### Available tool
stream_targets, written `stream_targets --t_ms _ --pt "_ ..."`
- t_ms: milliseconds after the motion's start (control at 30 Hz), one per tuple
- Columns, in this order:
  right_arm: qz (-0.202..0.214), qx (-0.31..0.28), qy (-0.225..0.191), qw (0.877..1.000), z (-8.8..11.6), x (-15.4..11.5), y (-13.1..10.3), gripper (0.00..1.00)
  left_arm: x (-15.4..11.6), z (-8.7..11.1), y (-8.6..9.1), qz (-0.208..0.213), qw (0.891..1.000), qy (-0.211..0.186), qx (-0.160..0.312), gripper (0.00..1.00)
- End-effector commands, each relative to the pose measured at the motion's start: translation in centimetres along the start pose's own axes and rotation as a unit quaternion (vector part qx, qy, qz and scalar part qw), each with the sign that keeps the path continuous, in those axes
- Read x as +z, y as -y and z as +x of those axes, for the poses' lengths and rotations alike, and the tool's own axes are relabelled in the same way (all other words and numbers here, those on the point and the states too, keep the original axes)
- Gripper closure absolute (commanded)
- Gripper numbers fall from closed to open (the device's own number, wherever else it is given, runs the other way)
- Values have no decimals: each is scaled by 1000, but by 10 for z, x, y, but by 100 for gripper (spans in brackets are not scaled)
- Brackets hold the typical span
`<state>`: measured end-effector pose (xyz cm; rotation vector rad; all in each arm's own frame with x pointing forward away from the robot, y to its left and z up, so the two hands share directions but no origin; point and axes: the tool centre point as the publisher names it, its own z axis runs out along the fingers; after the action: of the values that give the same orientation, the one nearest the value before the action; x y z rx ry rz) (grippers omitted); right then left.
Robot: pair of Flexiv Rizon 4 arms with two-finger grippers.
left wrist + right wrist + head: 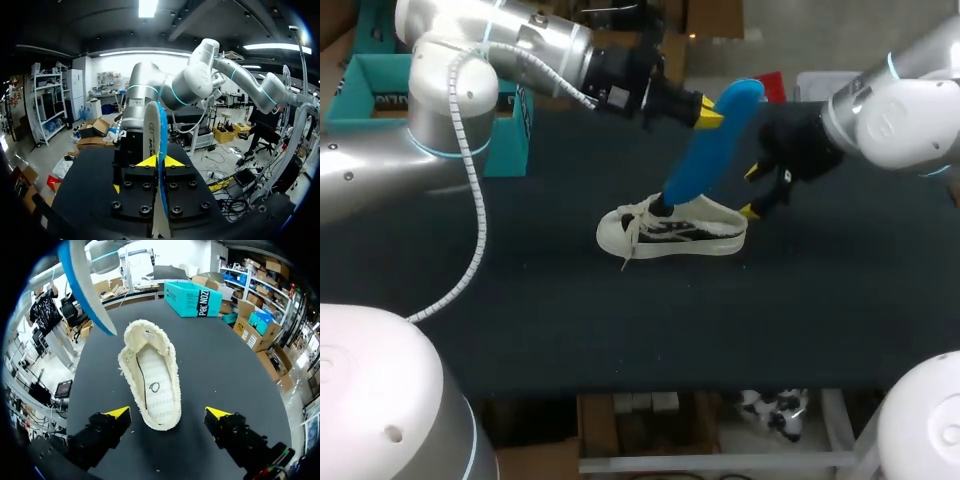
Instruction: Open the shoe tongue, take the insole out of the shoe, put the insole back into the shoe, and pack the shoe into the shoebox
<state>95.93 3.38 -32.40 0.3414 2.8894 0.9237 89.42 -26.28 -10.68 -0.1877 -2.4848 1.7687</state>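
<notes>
One shoe (670,230), one insole (710,145), one shoebox (380,90).
left gripper (708,112) clamps insole; right gripper (752,190) spread apart, shoe heel beyond fingers.

The left claw (160,161) pinches a thin insole (154,131), white on one face and blue on the other, with one yellow-tipped black finger pressed against each face. The insole is seen edge-on and stands upright out of the claw. Under it lies the dark tabletop (85,186). Ahead of the claw, the silver-white right arm (150,90), with teal rings at its joints, bends over the tabletop.
</notes>
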Motion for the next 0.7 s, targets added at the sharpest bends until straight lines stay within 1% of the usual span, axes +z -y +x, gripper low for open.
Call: stream_targets --t_ms 33,67,133,167,233,267,333,367,433,467,500,567,700 --pt "81 -6 -14 997 -8 4 -19 0 -33 5 -3 -11 1000 -7 -6 100" --pt "91 -8 -16 996 -10 5 -23 0 -38 7 -6 -16 1000 2 -7 100" --pt "114 -11 -18 993 -12 8 -28 0 -50 11 -11 -21 1000 2 -13 100" --pt "122 -11 -19 992 -12 8 -29 0 -56 13 -14 -26 1000 10 -15 100" --pt "134 -14 -20 991 -14 10 -31 0 -68 16 -20 -28 999 8 -22 100" --pt "141 -15 -21 990 -14 11 -33 0 -73 17 -23 -32 999 16 -25 100" --pt "154 -17 -23 988 -15 14 -40 0 -85 20 -28 -32 999 17 -30 100" --pt "164 -16 -24 986 -15 15 -42 0 -90 22 -31 -35 998 27 -34 100" --pt "182 -17 -27 983 -14 18 -48 0 -101 25 -37 -38 998 31 -39 100" --pt "189 -16 -27 981 -13 18 -50 0 -107 26 -40 -41 998 38 -43 100" --pt "205 -12 -26 978 -12 22 -55 0 -113 28 -44 -43 997 48 -45 100" --pt "220 -10 -23 975 -11 26 -60 0 -125 31 -51 -47 996 61 -52 100" --pt "244 -7 -23 969 -6 37 -67 0 -145 35 -65 -49 994 72 -64 100"
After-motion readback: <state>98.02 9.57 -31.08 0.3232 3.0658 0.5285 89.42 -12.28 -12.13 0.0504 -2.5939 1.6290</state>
